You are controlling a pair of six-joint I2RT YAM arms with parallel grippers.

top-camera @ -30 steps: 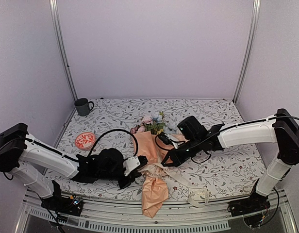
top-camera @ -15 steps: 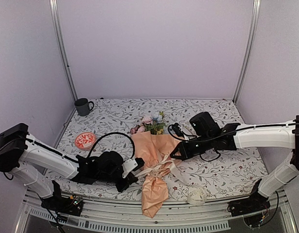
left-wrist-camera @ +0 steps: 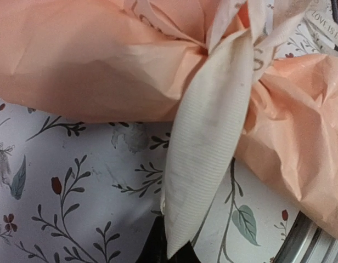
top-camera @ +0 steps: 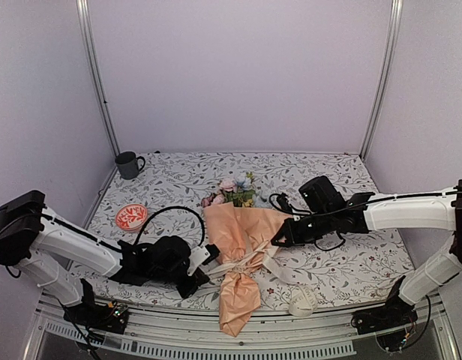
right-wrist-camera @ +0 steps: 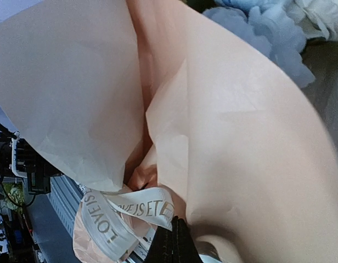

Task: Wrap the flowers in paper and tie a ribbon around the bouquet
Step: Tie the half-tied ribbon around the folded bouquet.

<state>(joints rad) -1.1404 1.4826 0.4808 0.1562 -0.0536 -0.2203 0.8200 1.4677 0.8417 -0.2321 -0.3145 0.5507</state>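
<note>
The bouquet lies mid-table, its flowers (top-camera: 235, 189) pointing to the far side. The peach paper (top-camera: 238, 229) is wrapped round the stems and pinched at a waist, with a crumpled tail hanging over the front edge. The cream ribbon (top-camera: 244, 261) crosses that waist. My left gripper (top-camera: 204, 271) is shut on one ribbon end just left of the waist. In the left wrist view the ribbon (left-wrist-camera: 207, 148) runs from the gripper (left-wrist-camera: 172, 253) up to the gathered paper (left-wrist-camera: 75, 66). My right gripper (top-camera: 278, 241) is shut on the printed ribbon (right-wrist-camera: 144, 207) right of the waist, against the paper (right-wrist-camera: 240, 137).
A dark mug (top-camera: 128, 164) stands at the back left corner. A red-and-white dish (top-camera: 130, 217) lies left of the bouquet. A loose pile of ribbon (top-camera: 302, 302) sits near the front edge at the right. Black cables loop beside both wrists.
My right arm has swung out to the right and my left gripper has drawn back to the left. The ribbon between them has pulled tighter across the paper's waist.
</note>
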